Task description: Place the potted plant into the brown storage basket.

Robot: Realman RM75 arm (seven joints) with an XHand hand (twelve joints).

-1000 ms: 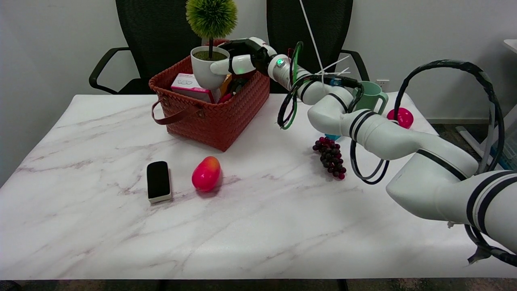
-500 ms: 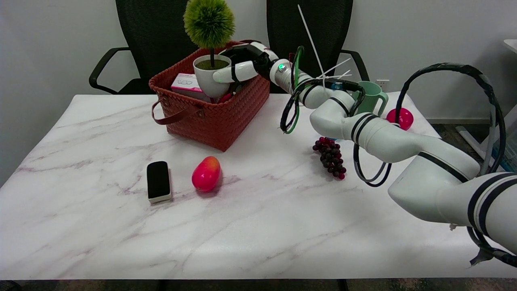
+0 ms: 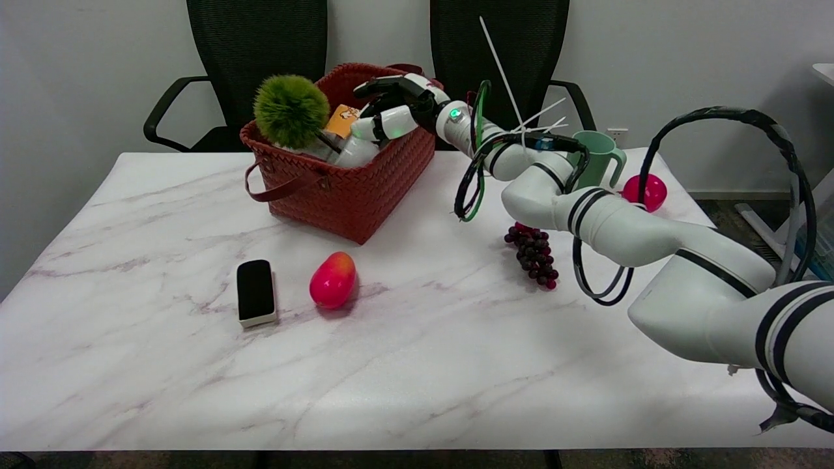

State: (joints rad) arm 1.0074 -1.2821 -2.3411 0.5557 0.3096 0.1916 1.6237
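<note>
1. Currently, the plant is lying tipped inside the basket, its white pot toward the right and its green ball leaning over the left rim.
2. The right hand is hovering over the basket's right part, just beside the pot; its fingers are spreading apart above the pot, and whether the thumb is touching the pot cannot be told.
3. An orange card is showing inside the basket, behind the plant.
4. The basket is standing at the far left-centre of the table, its strap handle hanging on the near left side.
5. A black eraser and a red mango are lying side by side, near of the basket.
6. Dark grapes are lying to the right, under the arm.
7. A green mug and a pink ball are sitting at the far right.
</note>
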